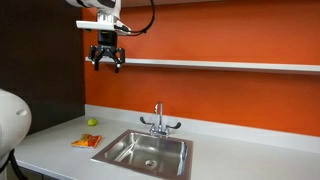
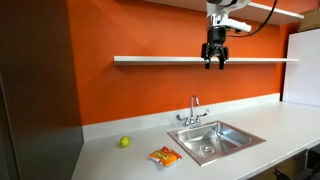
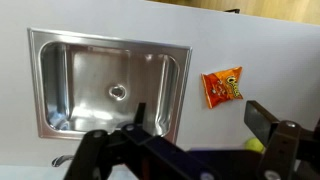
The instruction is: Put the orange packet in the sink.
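Overhead, tool (image 1: 106, 65) spread open and empty, orange packet (image 1: 86, 141) on pale countertop (image 1: 240, 155) beside sink (image 1: 130, 150), orange wall (image 1: 220, 100) behind

Packet (image 1: 86, 141) on counter, outside sink (image 1: 140, 148).
Packet: orange, flat, slightly crinkled, lying near the sink's left rim, not touching it. Sink: rectangular steel basin, central drain, chrome faucet at far edge.

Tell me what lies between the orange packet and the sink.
Nothing. In the wrist view only a bare strip of grey countertop separates the orange packet from the sink. The yellow-green ball lies on the packet's far side.
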`<action>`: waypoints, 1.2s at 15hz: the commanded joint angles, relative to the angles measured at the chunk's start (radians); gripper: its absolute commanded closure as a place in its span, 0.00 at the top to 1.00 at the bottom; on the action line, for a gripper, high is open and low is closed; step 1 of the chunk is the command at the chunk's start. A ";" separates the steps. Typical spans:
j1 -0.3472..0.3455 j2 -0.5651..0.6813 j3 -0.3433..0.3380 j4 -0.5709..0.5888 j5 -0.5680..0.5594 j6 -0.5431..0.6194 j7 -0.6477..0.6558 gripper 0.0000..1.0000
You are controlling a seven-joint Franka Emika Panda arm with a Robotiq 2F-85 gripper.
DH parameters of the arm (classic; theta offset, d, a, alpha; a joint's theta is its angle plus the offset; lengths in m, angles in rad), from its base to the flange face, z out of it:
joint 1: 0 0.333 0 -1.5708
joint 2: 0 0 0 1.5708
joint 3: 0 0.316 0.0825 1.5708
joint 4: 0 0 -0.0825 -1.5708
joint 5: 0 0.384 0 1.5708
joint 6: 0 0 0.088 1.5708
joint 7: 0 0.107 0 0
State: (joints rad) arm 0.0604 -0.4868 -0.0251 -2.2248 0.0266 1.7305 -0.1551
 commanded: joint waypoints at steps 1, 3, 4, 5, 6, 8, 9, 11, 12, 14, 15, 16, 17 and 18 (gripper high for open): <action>-0.006 0.001 0.005 0.002 0.002 -0.002 -0.002 1.00; -0.006 0.001 0.005 0.002 0.002 -0.001 -0.002 1.00; -0.006 0.001 0.005 0.002 0.002 -0.001 -0.002 1.00; -0.006 0.001 0.005 0.002 0.002 -0.001 -0.002 1.00; -0.001 0.008 0.008 0.002 0.004 0.003 -0.004 1.00; 0.010 0.019 0.018 -0.002 0.010 0.006 -0.010 1.00; 0.018 0.023 0.024 -0.006 0.012 0.006 -0.013 1.00; 0.041 0.031 0.041 -0.014 0.019 0.003 -0.020 1.00; 0.055 0.034 0.052 -0.019 0.023 0.002 -0.024 1.00; 0.083 0.040 0.074 -0.027 0.036 0.000 -0.029 1.00; 0.097 0.042 0.084 -0.032 0.042 0.002 -0.032 1.00; 0.109 0.044 0.094 -0.035 0.048 0.003 -0.033 1.00; 0.121 0.048 0.103 -0.037 0.055 0.005 -0.034 1.00; 0.133 0.051 0.110 -0.040 0.062 0.008 -0.037 1.00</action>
State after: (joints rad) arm 0.1743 -0.4432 0.0632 -2.2617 0.0620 1.7312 -0.1566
